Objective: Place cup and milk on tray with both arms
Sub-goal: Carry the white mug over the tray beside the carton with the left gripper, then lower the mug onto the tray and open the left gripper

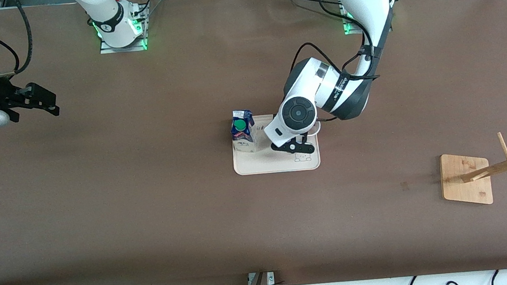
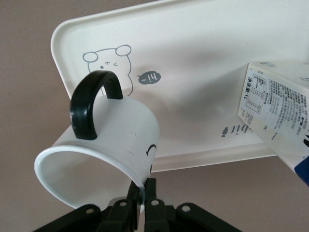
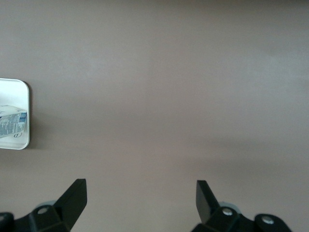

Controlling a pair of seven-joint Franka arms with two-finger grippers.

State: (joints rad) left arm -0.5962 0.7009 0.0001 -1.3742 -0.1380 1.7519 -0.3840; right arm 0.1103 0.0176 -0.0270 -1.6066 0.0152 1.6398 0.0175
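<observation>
Cream-white tray (image 1: 279,164) sits mid-table; taking its centre as the dial with 12 toward the robot bases, the milk (image 1: 243,134) stands upright on it at about 10 o'clock, green cap up, so we read that half of the job as done. Our left gripper (image 1: 294,147) is over the tray near 1 o'clock, fingers (image 2: 151,199) pinched on the rim wall of the cup (image 2: 104,152), one finger inside and one outside. We see the cup carried tilted, mouth toward the wrist camera, black handle up and clear of the jaws; a rim pinch leaves the base free to meet the tray. It hangs over the tray's open part, beside the bear drawing (image 2: 108,65) and apart from the carton, which we judge keeps the set-down from knocking the milk. Whether the base is touching the tray we can't tell. Our right gripper (image 1: 40,103) waits over bare table at the right arm's end, fingers spread wide, holding nothing. The bamboo peg stand (image 1: 466,179) near the left arm's end is not involved.
</observation>
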